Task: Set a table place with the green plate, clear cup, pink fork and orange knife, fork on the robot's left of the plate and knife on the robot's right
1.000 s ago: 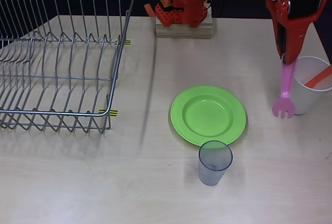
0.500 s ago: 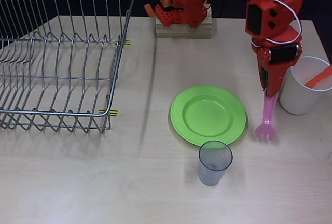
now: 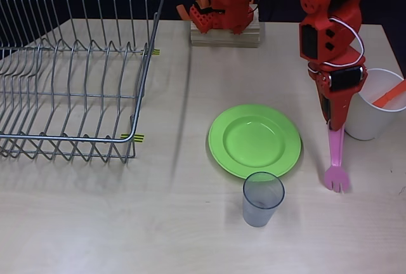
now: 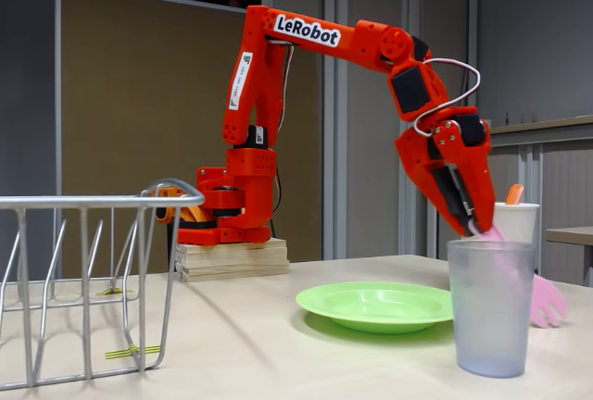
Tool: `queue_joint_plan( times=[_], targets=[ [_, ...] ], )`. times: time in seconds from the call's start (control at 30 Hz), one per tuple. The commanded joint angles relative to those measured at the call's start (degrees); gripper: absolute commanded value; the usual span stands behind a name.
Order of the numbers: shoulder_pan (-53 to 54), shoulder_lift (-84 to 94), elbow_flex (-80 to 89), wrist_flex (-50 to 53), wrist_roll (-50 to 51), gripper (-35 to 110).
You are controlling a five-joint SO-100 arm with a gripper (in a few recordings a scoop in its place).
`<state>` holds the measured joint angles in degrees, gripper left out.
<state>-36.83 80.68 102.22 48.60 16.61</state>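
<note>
The green plate (image 3: 254, 140) (image 4: 375, 305) lies in the middle of the table. In front of it stands the clear cup (image 3: 262, 198) (image 4: 490, 306). My gripper (image 3: 335, 123) (image 4: 471, 222) is shut on the handle of the pink fork (image 3: 335, 161) (image 4: 547, 299), which hangs tines-down right of the plate in the overhead view, its tines close to the tabletop. The orange knife (image 3: 388, 94) (image 4: 514, 193) stands slanted inside a white cup (image 3: 372, 104) (image 4: 514, 221) at the right edge.
A wire dish rack (image 3: 70, 71) (image 4: 88, 280) fills the left side of the table. My base sits on a wooden block (image 3: 225, 33) (image 4: 231, 257) at the back. Bare tabletop lies left of the plate and along the front.
The arm has swung the pink fork from over the white cup toward the plate, then lowered it and moved it forward; the tines now sit right of the plate's near edge.
</note>
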Motion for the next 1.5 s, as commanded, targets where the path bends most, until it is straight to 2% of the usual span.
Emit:
queue_joint_plan(
  times=[0.0,0.37,0.93,1.23,1.47],
  targets=[
    [-3.1,2.3,3.6,-2.3,3.6,0],
    [-6.1,4.4,15.9,-12.0,13.7,0],
    [-2.5,6.3,21.7,-14.6,16.9,0],
    [-1.4,6.2,22.9,-16.4,17.4,9],
    [-2.3,4.3,22.6,-18.1,20.0,11]
  ],
)
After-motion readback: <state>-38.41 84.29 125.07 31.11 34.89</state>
